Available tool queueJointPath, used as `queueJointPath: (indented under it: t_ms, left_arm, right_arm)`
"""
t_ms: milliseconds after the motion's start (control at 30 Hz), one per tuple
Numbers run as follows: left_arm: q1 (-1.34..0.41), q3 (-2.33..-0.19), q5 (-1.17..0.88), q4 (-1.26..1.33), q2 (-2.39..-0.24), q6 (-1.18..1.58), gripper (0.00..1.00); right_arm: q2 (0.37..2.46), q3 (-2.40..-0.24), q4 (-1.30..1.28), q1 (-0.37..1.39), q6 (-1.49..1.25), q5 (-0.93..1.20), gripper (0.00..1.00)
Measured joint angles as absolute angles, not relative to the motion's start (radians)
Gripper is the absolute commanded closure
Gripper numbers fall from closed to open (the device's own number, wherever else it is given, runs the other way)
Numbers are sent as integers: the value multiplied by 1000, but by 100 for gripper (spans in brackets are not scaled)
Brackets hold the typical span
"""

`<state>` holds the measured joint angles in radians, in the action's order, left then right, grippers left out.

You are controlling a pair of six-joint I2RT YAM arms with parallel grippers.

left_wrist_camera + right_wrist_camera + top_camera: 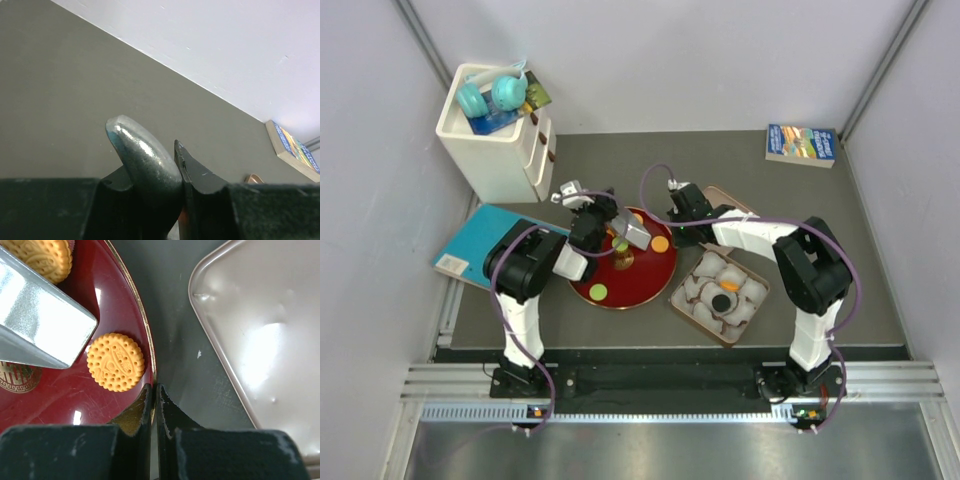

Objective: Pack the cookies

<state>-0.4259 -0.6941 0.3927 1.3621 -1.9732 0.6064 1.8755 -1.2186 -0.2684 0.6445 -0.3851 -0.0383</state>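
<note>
Just beside the right gripper [154,390], whose jaws are pinched shut on the gold rim of the red plate [107,300], an orange cookie [115,361] lies flat on the plate. The left gripper [167,160] is clamped, barely parted, on a metal scoop [142,150]. The plate sits on a dark grey table [800,200] with white walls [720,60] around it.
</note>
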Motion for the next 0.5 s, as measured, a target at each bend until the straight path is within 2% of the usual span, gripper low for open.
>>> queueJointPath:
  t_ms: [500]
  left_arm:
    - [-458, -714, 362, 1474, -2059, 645, 100]
  right_arm:
    - [1879, -1219, -266, 630, -387, 5, 100]
